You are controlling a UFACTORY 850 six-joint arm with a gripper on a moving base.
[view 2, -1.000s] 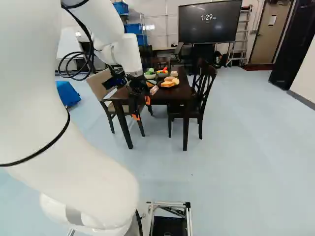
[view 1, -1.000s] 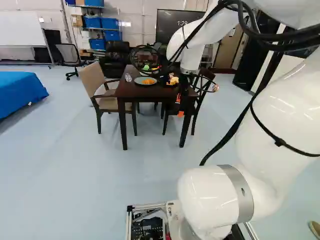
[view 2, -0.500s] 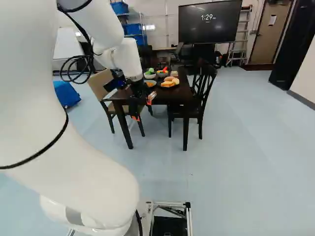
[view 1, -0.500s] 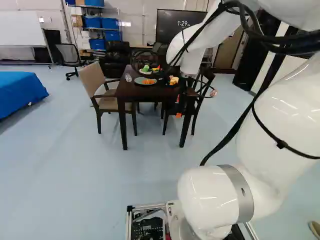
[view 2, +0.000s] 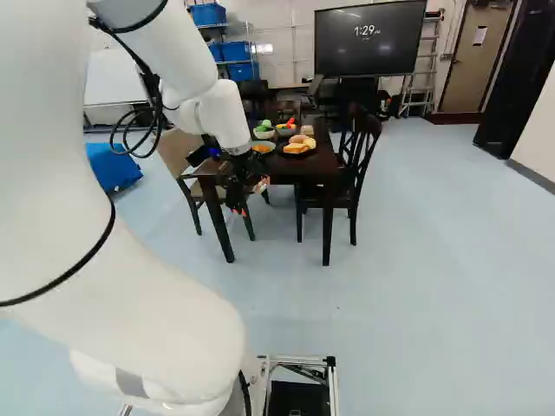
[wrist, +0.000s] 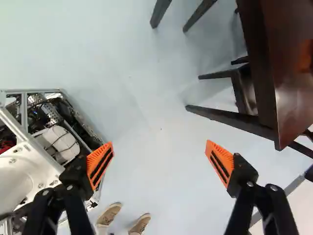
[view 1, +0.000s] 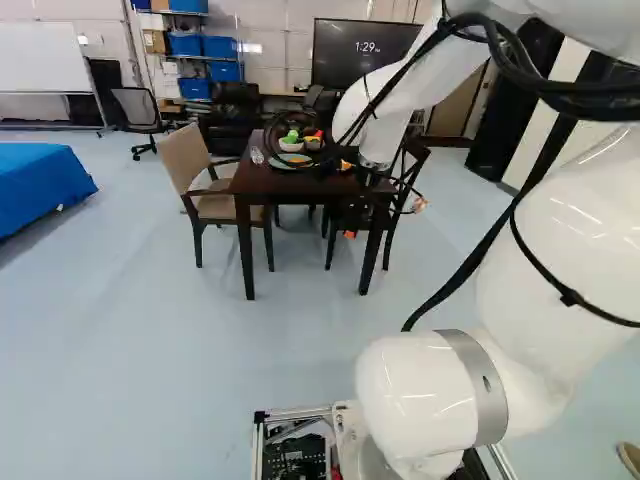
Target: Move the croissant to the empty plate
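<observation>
The tool (wrist: 160, 164) is seen with its orange pads (wrist: 100, 164) wide apart and nothing between them. It hangs off the near corner of the tabletop (view 2: 286, 165), a little higher than its surface, and is aimed down at the floor (wrist: 146, 98), as the wrist view shows. What is taken to be the croissant (view 2: 299, 139) lies among pale-brown baked pieces on a plate (view 2: 297, 151) towards the far side of the tabletop, well apart from the tool. A second, bluish plate (view 2: 263, 148) with something orange on it stands on the same tabletop, nearer the tool's corner, and two bowls (view 1: 291, 143) of fruit stand at the far edge. A bare plate cannot be made out at this range. It is therefore not settled whether the croissant's plate is the one it is to leave or the one it is meant for. An empty tool away from the food would fit an approach towards the croissant as well as a withdrawal after setting it down. As a judgement, any further work over the tabletop would call for the tool to be kept clear of the tabletop's edge while being carried inward.
</observation>
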